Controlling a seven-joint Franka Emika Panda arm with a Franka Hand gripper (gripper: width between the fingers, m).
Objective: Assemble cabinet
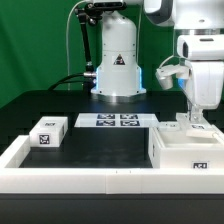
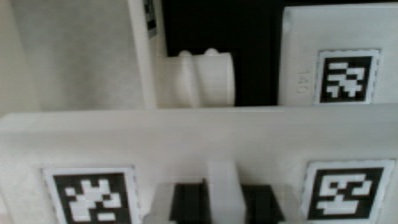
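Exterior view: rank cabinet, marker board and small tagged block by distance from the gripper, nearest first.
1. cabinet: right under the gripper, on the exterior view's right.
2. marker board: middle of the table.
3. small tagged block: far over on the exterior view's left.

Green backdrop (image 1: 35, 40), black table (image 1: 100, 145).
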